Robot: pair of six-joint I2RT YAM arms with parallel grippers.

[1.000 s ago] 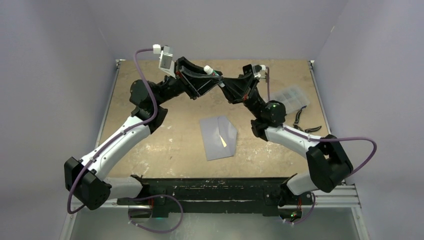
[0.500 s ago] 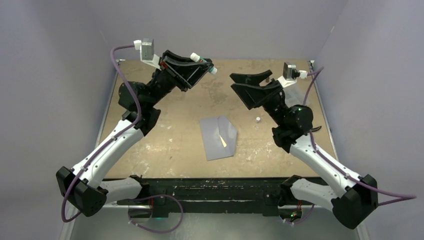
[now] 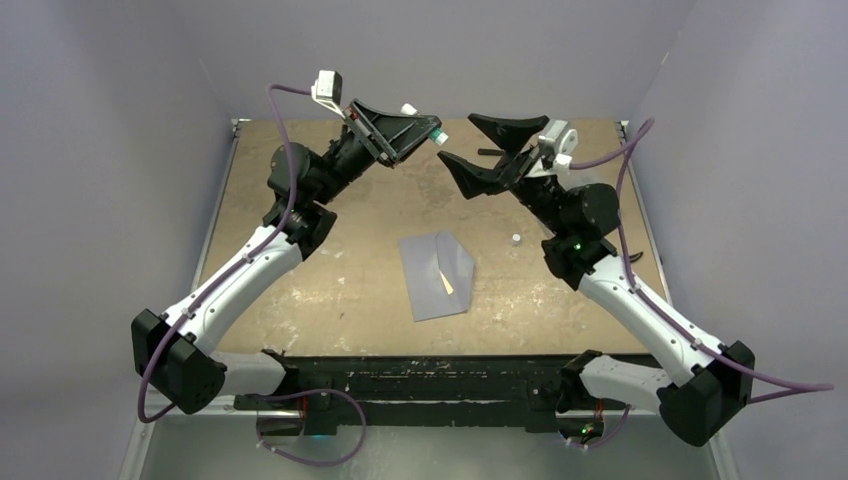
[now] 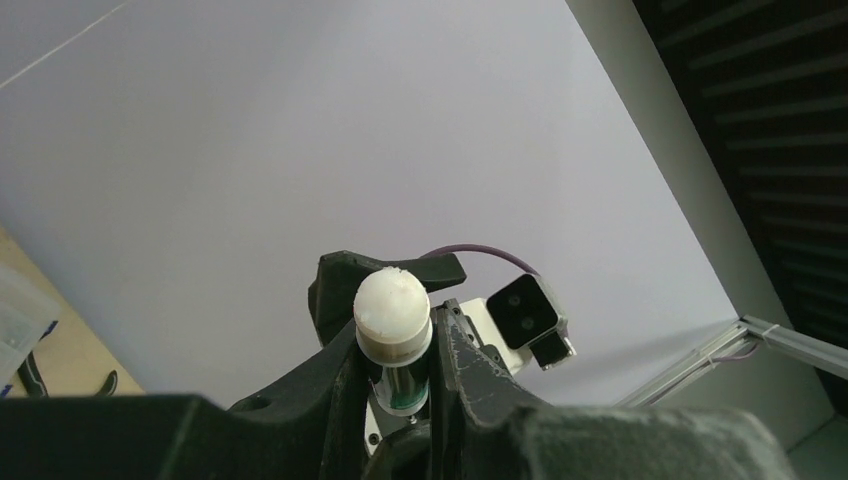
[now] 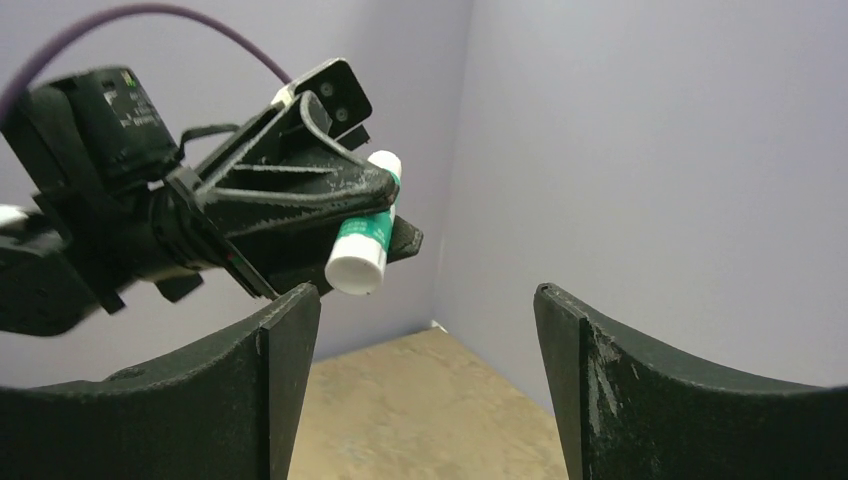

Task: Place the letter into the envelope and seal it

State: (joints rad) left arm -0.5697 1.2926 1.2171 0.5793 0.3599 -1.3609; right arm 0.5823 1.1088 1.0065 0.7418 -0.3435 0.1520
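Observation:
The grey-blue envelope (image 3: 437, 275) lies flat mid-table. A thin cream strip of the letter (image 3: 445, 281) shows at its flap edge; the rest of the letter is hidden inside. My left gripper (image 3: 415, 122) is raised over the far side of the table, shut on a green-and-white glue stick (image 3: 434, 132). The left wrist view shows the stick's (image 4: 393, 310) white glue end between my left gripper's (image 4: 395, 375) fingers. My right gripper (image 3: 462, 140) hangs open just right of it, empty. In the right wrist view the glue stick (image 5: 362, 240) sits beyond my right gripper's (image 5: 425, 300) left finger.
A small white cap (image 3: 515, 239) lies on the table right of the envelope. Black pliers (image 4: 30, 375) and a clear plastic box (image 4: 15, 310) sit at the far right of the table. Lavender walls enclose the table on three sides.
My right gripper opened and drew away from the glue stick, then swung back toward it. The small white cap now lies on the table. My left gripper kept the stick and stayed raised.

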